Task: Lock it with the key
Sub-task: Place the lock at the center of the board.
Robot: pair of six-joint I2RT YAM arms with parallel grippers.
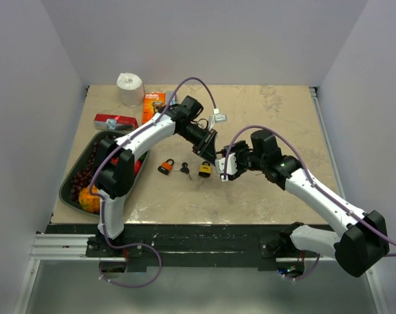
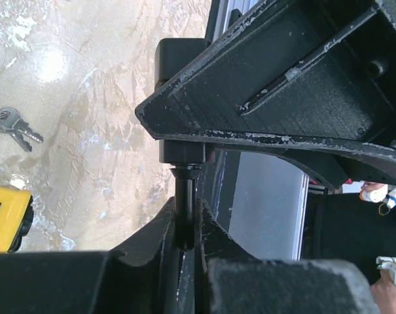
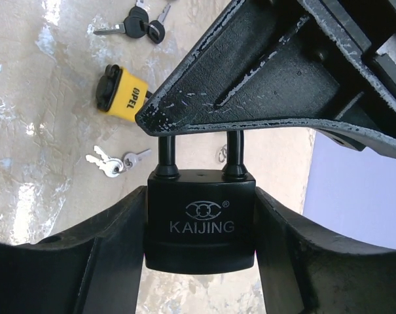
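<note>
The two arms meet over the middle of the surface (image 1: 276, 118), and between them they hold a black padlock (image 3: 201, 226) marked KAIJING, up off the surface. The left fingers (image 2: 145, 245) are pressed together on its shackle (image 2: 184, 206), the thin bar pinched in the narrow slot between them. The right fingers (image 3: 99, 268) sit one on each side of the padlock's body. From the right wrist view both look to be touching it, so they pinch the body while the shackle runs up behind the left arm's finger.

A small bunch of silver keys (image 3: 112, 163) lies on the surface just left of the held padlock, with neither arm touching it. A little farther left a yellow padlock (image 3: 122, 95) lettered OPEL lies on its side. Beyond it are a pair of black-headed keys (image 3: 142, 26), and then an orange padlock (image 1: 165, 166).

Toward the far left corner stand a white paper roll (image 1: 130, 88) and an orange box (image 1: 153, 104), with a red packet (image 1: 116, 121) just nearer. Along the left edge a dark tray (image 1: 93, 145) holds fruit, dark grapes among it, partly hidden under the left arm.
</note>
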